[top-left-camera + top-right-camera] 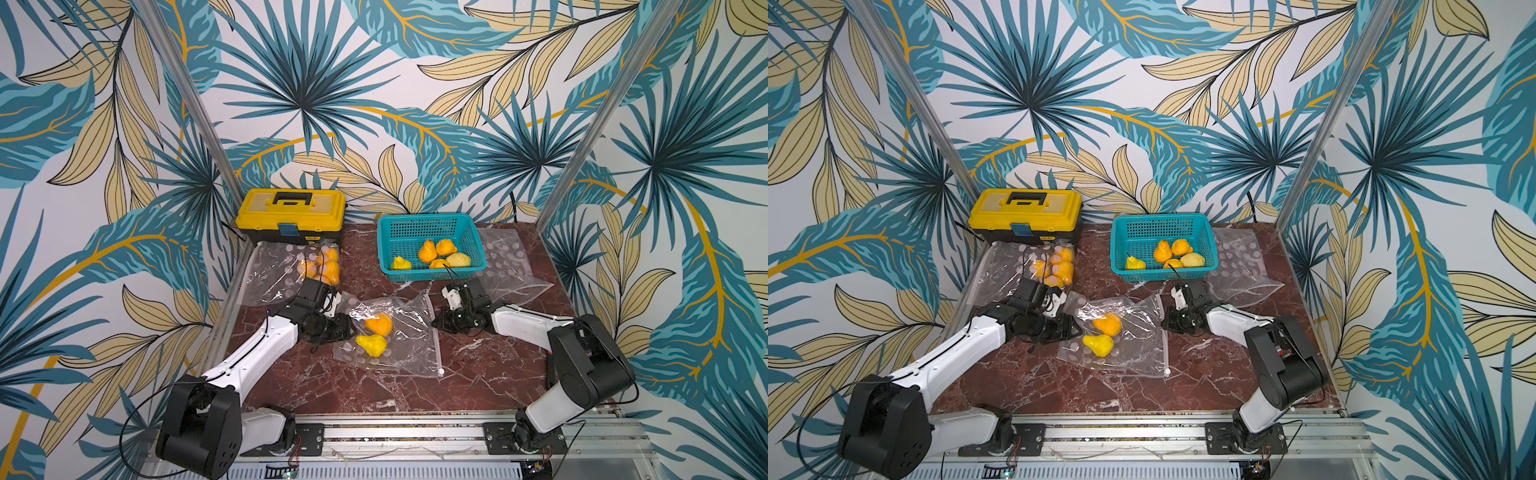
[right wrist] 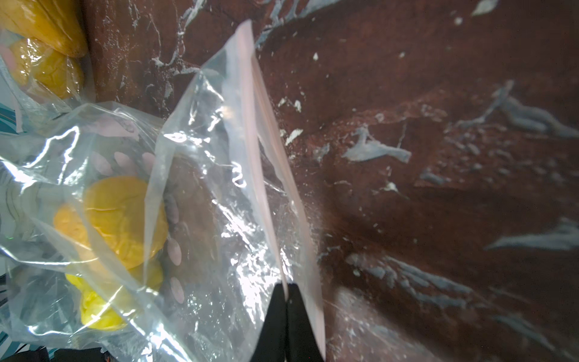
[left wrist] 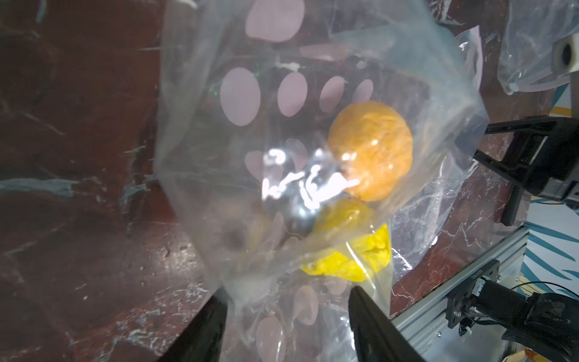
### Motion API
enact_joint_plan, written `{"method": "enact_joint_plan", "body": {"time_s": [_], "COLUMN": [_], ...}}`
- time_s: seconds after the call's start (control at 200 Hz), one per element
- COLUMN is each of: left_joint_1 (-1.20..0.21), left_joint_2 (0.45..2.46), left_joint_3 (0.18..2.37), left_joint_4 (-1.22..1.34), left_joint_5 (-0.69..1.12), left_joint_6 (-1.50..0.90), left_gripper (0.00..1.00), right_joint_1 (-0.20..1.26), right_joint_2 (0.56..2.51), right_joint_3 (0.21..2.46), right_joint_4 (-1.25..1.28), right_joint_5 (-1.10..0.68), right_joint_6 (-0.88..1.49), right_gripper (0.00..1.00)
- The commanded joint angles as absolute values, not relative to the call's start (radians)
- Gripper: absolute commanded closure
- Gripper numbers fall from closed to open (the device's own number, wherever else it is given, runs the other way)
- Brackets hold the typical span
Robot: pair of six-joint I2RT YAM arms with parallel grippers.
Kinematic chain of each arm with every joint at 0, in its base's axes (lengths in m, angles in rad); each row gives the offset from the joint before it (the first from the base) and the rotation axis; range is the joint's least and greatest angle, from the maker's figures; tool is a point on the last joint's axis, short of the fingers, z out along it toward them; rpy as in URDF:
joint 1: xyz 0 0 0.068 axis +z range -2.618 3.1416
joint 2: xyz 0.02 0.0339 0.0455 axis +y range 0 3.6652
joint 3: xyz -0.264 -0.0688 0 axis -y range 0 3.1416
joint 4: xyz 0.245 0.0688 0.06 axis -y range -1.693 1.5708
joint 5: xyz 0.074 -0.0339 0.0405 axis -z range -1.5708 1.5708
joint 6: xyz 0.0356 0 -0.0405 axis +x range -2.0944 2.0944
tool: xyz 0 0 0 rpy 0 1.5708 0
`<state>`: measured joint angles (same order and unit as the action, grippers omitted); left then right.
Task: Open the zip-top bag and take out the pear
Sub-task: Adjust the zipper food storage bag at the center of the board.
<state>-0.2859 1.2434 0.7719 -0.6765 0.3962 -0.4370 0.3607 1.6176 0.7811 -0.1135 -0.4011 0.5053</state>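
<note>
While one zip-top bag point(image 1: 411, 328) in front of the basket point(image 1: 419, 217) is pinched by the right gripper point(image 2: 286, 286), one orange pear point(image 1: 379, 324) and one yellow pear point(image 1: 372, 345) are enclosed; left gripper point(image 3: 288, 293) jaws are spread.

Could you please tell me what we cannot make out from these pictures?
- Middle bag: seal open or shut unclear; the zip strip is a blurred band in the right wrist view, pinched by the right claw, and is too small in both top views.
- Left claw: contact with the film unclear; fingers blurred in the left wrist view.
- Far bag: its pears overlap under glare, so their count is unclear.
</note>
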Motion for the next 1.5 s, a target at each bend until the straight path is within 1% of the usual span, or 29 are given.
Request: {"method": "enact_joint_plan", "body": {"time_s": [0.0,0.04,0.075,0.125,0.17,0.23,0.27,0.335,0.501,0.571,0.576,0.601,0.631,0.656,0.676,0.706,0.786,0.866,1.011,1.087,1.157,1.267,1.367,1.492], "left_joint_1": [-0.279,-0.280,-0.280,-0.279,-0.279,-0.280,-0.281,-0.281,-0.291,-0.292,-0.292,-0.293,-0.292,-0.290,-0.289,-0.286,-0.287,-0.288,-0.293,-0.303,-0.305,-0.317,-0.336,-0.354], "left_joint_2": [1.214,1.212,1.210,1.207,1.203,1.191,1.181,1.161,1.104,1.077,1.075,1.069,1.064,1.062,1.061,1.060,1.058,1.062,1.082,1.092,1.096,1.116,1.152,1.199], "left_joint_3": [0.746,0.741,0.739,0.741,0.745,0.754,0.762,0.776,0.816,0.812,0.811,0.807,0.797,0.788,0.778,0.762,0.713,0.667,0.625,0.629,0.630,0.627,0.628,0.623], "left_joint_4": [-0.664,-0.663,-0.663,-0.663,-0.661,-0.661,-0.658,-0.655,-0.655,-0.677,-0.680,-0.700,-0.726,-0.744,-0.756,-0.767,-0.761,-0.715,-0.677,-0.673,-0.675,-0.675,-0.676,-0.674], "left_joint_5": [0.379,0.389,0.400,0.420,0.441,0.471,0.490,0.517,0.557,0.517,0.511,0.475,0.427,0.390,0.366,0.344,0.342,0.399,0.445,0.448,0.441,0.423,0.386,0.338], "left_joint_6": [-0.462,-0.462,-0.462,-0.460,-0.459,-0.459,-0.462,-0.473,-0.507,-0.528,-0.529,-0.537,-0.546,-0.553,-0.559,-0.569,-0.603,-0.622,-0.631,-0.627,-0.626,-0.629,-0.637,-0.649], "left_gripper": [0.38,0.41,0.47,0.58,0.73,0.86,0.93,1.00,1.00,1.00,0.99,0.89,0.70,0.59,0.55,0.53,0.50,0.50,0.50,0.54,0.55,0.51,0.45,0.44], "right_joint_1": [0.360,0.359,0.360,0.360,0.359,0.360,0.360,0.360,0.360,0.360,0.360,0.360,0.360,0.360,0.360,0.360,0.360,0.360,0.360,0.360,0.360,0.360,0.360,0.360], "right_joint_2": [1.624,1.624,1.625,1.626,1.627,1.629,1.630,1.631,1.634,1.634,1.634,1.635,1.635,1.635,1.635,1.633,1.634,1.632,1.637,1.640,1.639,1.637,1.635,1.632], "right_joint_3": [0.765,0.764,0.765,0.766,0.767,0.767,0.768,0.767,0.769,0.769,0.769,0.768,0.767,0.767,0.765,0.765,0.764,0.764,0.770,0.774,0.775,0.773,0.772,0.772], "right_joint_4": [-0.133,-0.132,-0.133,-0.131,-0.129,-0.130,-0.128,-0.124,-0.122,-0.121,-0.121,-0.121,-0.122,-0.121,-0.122,-0.121,-0.125,-0.127,-0.130,-0.131,-0.130,-0.129,-0.132,-0.135], "right_joint_5": [-0.398,-0.399,-0.399,-0.399,-0.399,-0.400,-0.400,-0.403,-0.403,-0.403,-0.403,-0.403,-0.403,-0.403,-0.404,-0.403,-0.404,-0.402,-0.406,-0.408,-0.407,-0.406,-0.407,-0.408], "right_joint_6": [0.502,0.503,0.503,0.504,0.506,0.506,0.508,0.508,0.508,0.508,0.508,0.508,0.508,0.508,0.508,0.508,0.507,0.505,0.503,0.503,0.506,0.509,0.506,0.505], "right_gripper": [0.96,0.96,0.96,0.96,0.96,0.96,0.96,0.96,0.96,0.96,0.96,0.96,0.96,0.96,0.96,0.96,0.96,0.96,0.96,0.96,0.96,0.96,0.96,0.96]}}
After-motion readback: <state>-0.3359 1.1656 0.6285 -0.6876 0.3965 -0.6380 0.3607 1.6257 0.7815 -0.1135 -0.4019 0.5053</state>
